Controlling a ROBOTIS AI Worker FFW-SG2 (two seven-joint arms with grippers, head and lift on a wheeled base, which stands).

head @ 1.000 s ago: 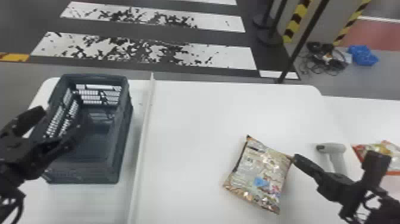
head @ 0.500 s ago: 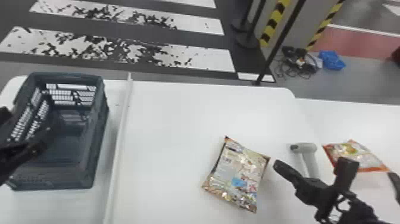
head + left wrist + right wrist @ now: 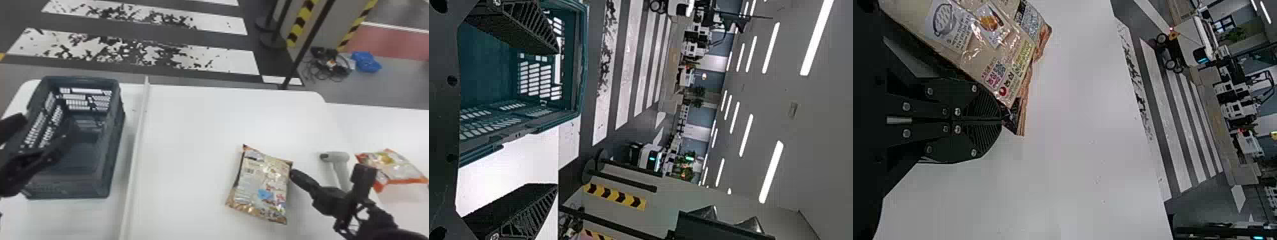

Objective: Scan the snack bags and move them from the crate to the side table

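Shiny tan plastic, the crinkly kind, is what my right hand (image 3: 293, 172) has hold of: its two black fingers are closed together on a corner of the snack bag (image 3: 263, 188). The rest of the bag spreads to the left of my grip, over the near right part of the white desk (image 3: 191, 143), printed side showing (small pictures of food and a blue patch among them).

My left hand (image 3: 44, 127) is open, its fingers spread well apart, at the left side of the blue-grey crate (image 3: 116, 143). One finger reaches across the crate's inside. The crate is upright on the left of the desk, and a long white rail (image 3: 135, 153) runs near to far beside it, between the crate and my snack bag.

A pale grey scanner (image 3: 340, 159) is just beyond my right hand, and to its right a second bag (image 3: 395, 169), white with orange edges, lies on the side table (image 3: 395, 131). Farther off, on the floor, sit a tangle of dark cables (image 3: 322, 68) and something crumpled and blue (image 3: 366, 61).
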